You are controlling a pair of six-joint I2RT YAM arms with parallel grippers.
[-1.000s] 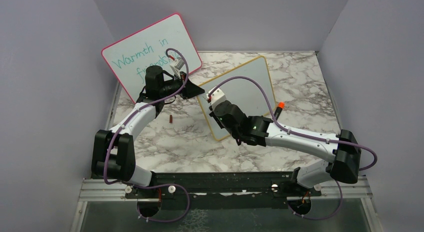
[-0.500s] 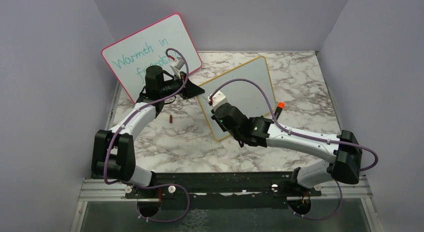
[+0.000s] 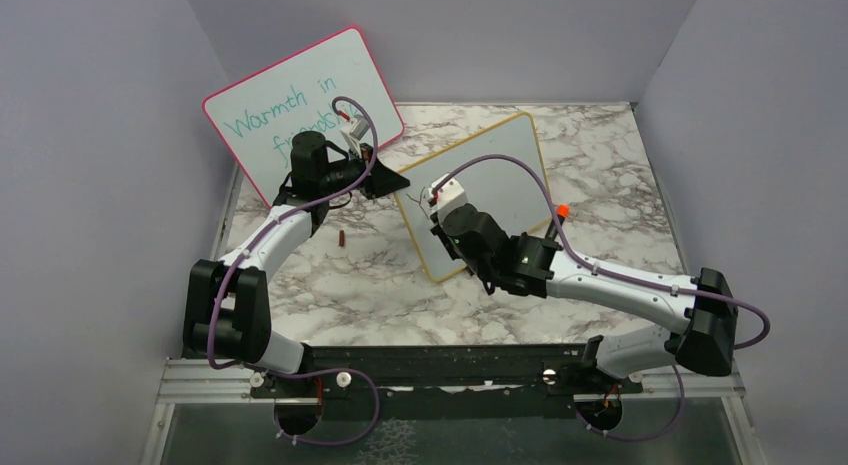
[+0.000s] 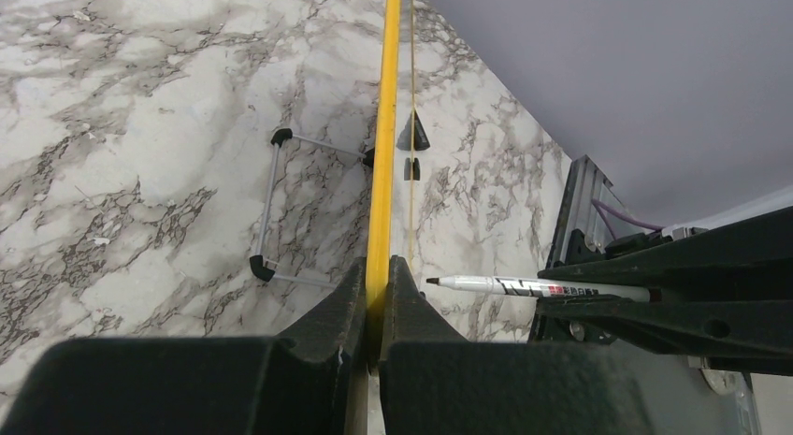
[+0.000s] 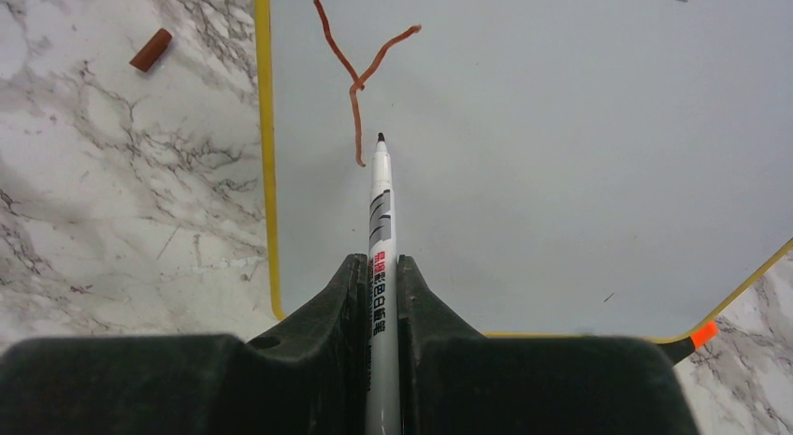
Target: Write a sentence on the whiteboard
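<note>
The whiteboard (image 3: 500,155) with the yellow-orange frame stands tilted at the middle of the marble table. My left gripper (image 3: 388,179) is shut on its upper left edge, and the left wrist view shows the yellow frame (image 4: 383,154) pinched between my left gripper's (image 4: 376,267) jaws. My right gripper (image 5: 379,262) is shut on a white marker (image 5: 379,210), tip forward. The tip sits close by the tail of a red-brown "Y" (image 5: 360,70), the only bit of the sentence on the board (image 5: 561,173). I cannot tell whether the tip touches. The marker (image 4: 542,287) also shows in the left wrist view.
A larger pink-framed board (image 3: 300,95) with teal writing leans at the back left. A small brown cap (image 3: 342,238) lies on the table left of the whiteboard. An orange-tipped object (image 3: 561,211) lies by its right edge. A wire stand (image 4: 266,206) sits behind the board. Grey walls enclose three sides.
My right arm has shifted a little to the right and its wrist has turned, carrying the marker along the board's upper left. The left arm and the whiteboard have stayed put.
</note>
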